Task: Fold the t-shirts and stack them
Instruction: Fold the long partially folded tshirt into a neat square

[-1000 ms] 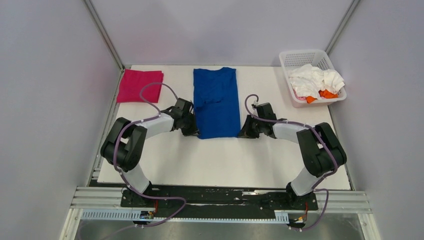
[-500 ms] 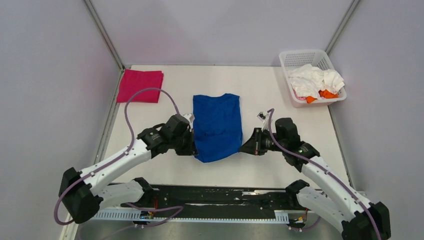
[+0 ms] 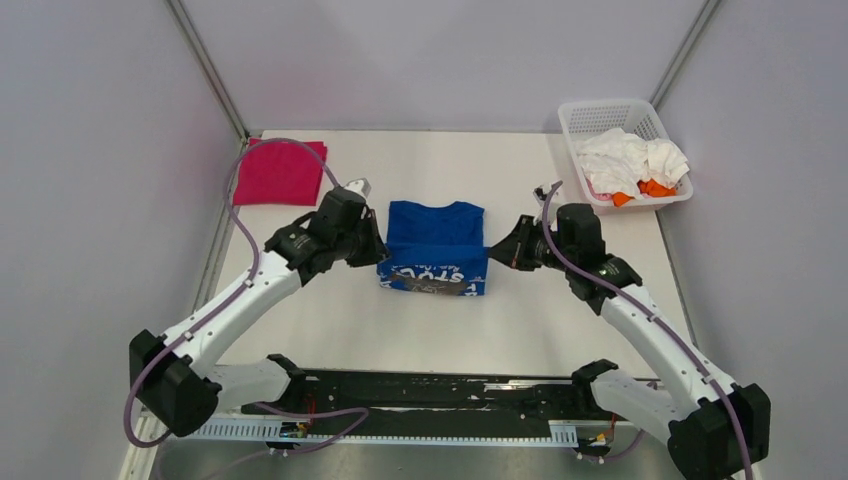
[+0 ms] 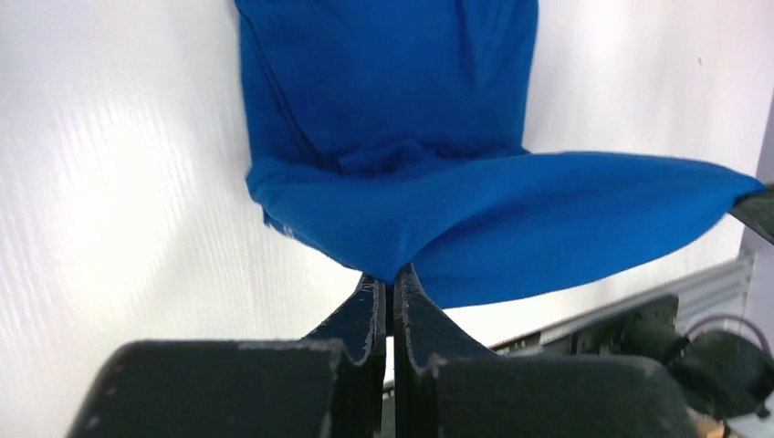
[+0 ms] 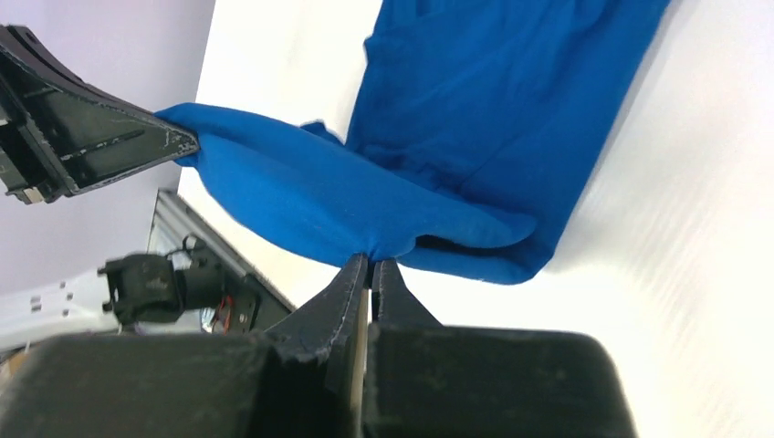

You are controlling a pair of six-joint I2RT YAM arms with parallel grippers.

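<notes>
The royal blue t-shirt [image 3: 434, 248] lies mid-table, its near part lifted and doubled over so the lettering print [image 3: 432, 281] shows along the front. My left gripper [image 3: 381, 252] is shut on the shirt's left corner, seen pinched in the left wrist view [image 4: 391, 274]. My right gripper [image 3: 494, 254] is shut on the right corner, also pinched in the right wrist view [image 5: 371, 260]. The raised cloth [image 4: 511, 214] hangs stretched between both grippers above the flat far half [image 5: 511, 100]. A folded magenta-pink shirt [image 3: 280, 172] lies at the far left.
A white lattice basket [image 3: 620, 150] at the far right corner holds crumpled white cloth [image 3: 632, 160] and a bit of orange cloth [image 3: 650, 188]. The white table top [image 3: 430, 330] ends at a black rail near the arm bases. Grey walls stand on three sides.
Both grippers have carried the blue shirt's near hem up and toward the far end, folding it over so the print shows. The arms have risen.
</notes>
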